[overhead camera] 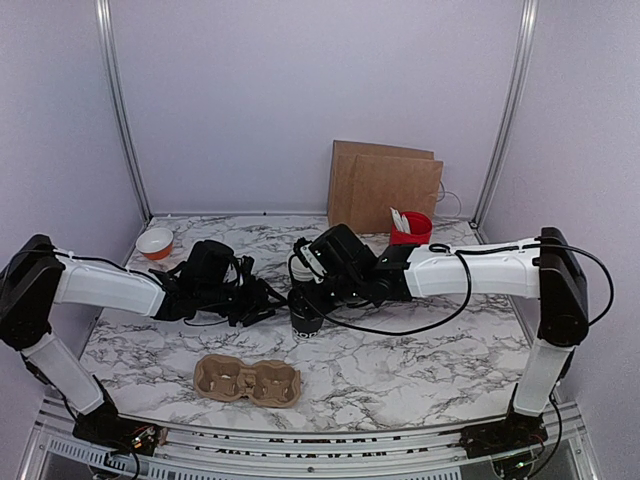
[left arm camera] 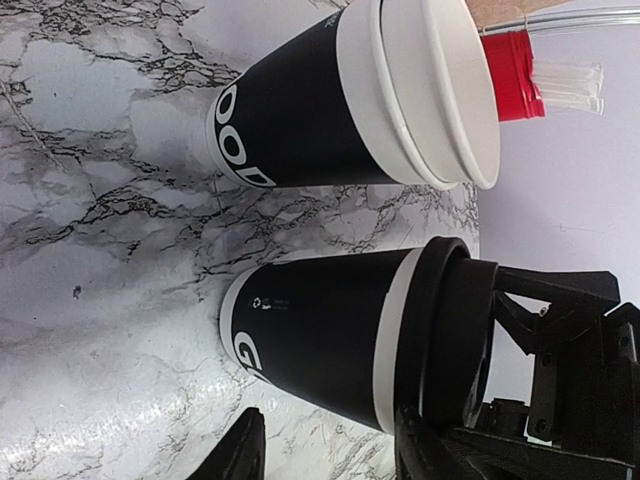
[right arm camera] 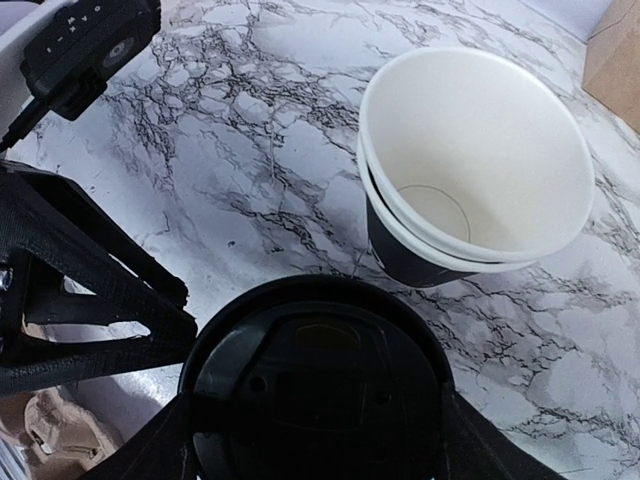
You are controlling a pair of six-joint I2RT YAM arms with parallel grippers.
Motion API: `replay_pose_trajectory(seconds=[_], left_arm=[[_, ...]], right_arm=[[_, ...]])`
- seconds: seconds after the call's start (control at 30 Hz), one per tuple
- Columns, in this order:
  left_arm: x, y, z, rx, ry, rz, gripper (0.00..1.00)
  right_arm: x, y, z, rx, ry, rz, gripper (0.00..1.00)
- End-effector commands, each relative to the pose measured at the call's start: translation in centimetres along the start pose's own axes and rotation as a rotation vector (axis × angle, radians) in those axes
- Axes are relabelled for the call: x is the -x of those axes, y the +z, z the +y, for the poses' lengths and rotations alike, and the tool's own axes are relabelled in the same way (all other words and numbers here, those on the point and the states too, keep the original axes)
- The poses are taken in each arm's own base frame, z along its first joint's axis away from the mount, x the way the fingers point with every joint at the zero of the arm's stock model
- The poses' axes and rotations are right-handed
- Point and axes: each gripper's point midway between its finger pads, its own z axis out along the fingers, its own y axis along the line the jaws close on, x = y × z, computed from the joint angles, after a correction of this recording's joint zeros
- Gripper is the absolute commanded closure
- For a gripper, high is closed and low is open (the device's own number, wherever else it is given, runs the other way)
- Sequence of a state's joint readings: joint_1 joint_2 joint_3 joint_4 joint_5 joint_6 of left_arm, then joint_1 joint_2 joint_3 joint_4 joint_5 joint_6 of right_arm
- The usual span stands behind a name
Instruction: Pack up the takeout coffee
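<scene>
Fingers at right (right arm camera: 160, 452) clasp black lid (right arm camera: 315, 390); unlidded cup (right arm camera: 480, 150) stands beside; left fingers (left arm camera: 245, 452) apart, empty.

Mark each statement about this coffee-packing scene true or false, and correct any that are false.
1. The black lid sits between the fingers of the right gripper. True.
2. The other cup also has a lid on. False: it is open, its white inside showing.
3. The cup carrier holds two cups. False: both pockets are empty.
4. The red cup stands beside the brown bag. True.
5. The orange bowl touches the carrier. False: it stands apart, at the table's far left.
</scene>
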State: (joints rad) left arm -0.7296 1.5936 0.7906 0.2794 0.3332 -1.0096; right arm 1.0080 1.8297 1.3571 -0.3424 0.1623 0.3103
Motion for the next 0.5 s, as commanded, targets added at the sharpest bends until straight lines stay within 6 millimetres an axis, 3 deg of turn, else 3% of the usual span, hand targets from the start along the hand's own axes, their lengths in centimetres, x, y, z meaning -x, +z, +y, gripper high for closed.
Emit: replay_pose_trajectory(seconds=[0.0, 0.47], left_arm=[[0.1, 0.5, -0.8, -0.021, 0.0, 0.008, 0.55], [0.5, 0.1, -2.0, -0.063, 0.014, -0.007, 0.56]], right_arm=[[-0.9, -0.3, 0.5, 0.01, -0.002, 0.02, 0.26], [-1.5, 0.3, 0.7, 0.003, -0.008, 0.04, 0.26]])
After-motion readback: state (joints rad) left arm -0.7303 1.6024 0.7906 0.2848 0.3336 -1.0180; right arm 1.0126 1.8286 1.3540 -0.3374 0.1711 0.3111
